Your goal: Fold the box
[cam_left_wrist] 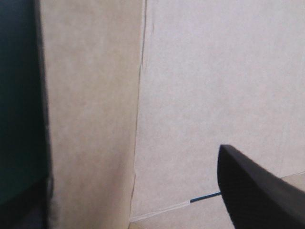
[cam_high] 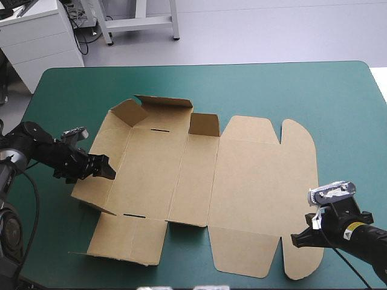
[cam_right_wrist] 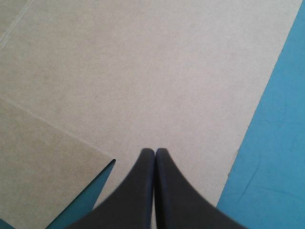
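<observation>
The brown box (cam_high: pixel 242 181) lies mostly flat. The left gripper (cam_high: pixel 107 168), spread wide, straddles its raised left wall; the right gripper (cam_high: pixel 296 240), pressed together, hovers over its right flap.

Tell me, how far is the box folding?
Done: only the far flaps and, partly, the left wall stand raised on the box. In hand: the left gripper, fingers open, is at its left panel; the right gripper, shut, is over the near right corner. Left: raising and tucking every wall.
</observation>
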### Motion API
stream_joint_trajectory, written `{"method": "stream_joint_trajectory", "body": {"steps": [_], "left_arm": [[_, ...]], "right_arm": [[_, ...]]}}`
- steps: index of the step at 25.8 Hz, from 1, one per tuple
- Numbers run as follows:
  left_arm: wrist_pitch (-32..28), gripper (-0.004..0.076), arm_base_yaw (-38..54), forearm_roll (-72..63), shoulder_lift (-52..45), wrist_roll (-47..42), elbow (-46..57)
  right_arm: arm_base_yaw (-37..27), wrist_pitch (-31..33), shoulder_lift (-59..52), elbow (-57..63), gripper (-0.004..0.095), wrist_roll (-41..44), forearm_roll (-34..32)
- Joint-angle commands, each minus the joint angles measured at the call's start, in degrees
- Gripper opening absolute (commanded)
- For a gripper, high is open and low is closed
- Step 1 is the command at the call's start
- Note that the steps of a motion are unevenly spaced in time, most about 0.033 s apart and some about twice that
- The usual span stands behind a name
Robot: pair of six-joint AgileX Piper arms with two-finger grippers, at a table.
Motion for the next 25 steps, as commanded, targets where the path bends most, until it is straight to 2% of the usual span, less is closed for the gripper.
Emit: {"method": "stream_joint_trajectory", "body": {"steps": [1, 3, 5, 7, 9, 19, 25], "left_arm": [[5.65, 0.0485, -0.32, 0.04, -2.63, -2.64, -0.95], [5.65, 0.0423, -0.32, 1.31, -2.63, -3.79, -0.95], [5.65, 0.0312, -0.32, 1.75, -2.63, -4.31, -0.95], [5.65, 0.0171, -0.32, 2.03, -2.63, -4.31, -0.95], [5.65, -0.0009, -0.32, 2.42, -2.63, -4.31, -0.95], [5.65, -0.0032, -1.59, 2.98, -2.68, -4.54, -2.13], [5.55, -0.0032, -16.68, 25.38, -1.73, -9.57, -15.50]], "right_arm": [[-0.38, -2.23, 0.11, -1.48, -0.0023, -0.55, 0.45], [-0.38, -1.92, 0.11, -1.48, -0.0023, -0.55, 0.45], [-0.38, -1.95, 0.11, -1.48, -0.0023, -0.55, 0.45], [-0.38, -1.86, 0.11, -1.48, -0.0023, -0.55, 0.45], [-0.38, -1.83, 0.11, -1.48, -0.0023, -0.55, 0.45], [-0.38, -0.86, 0.11, -1.48, -0.0023, -0.55, 0.45], [-0.38, 0.83, 0.11, -1.48, -0.0023, -0.41, 0.45]]}}
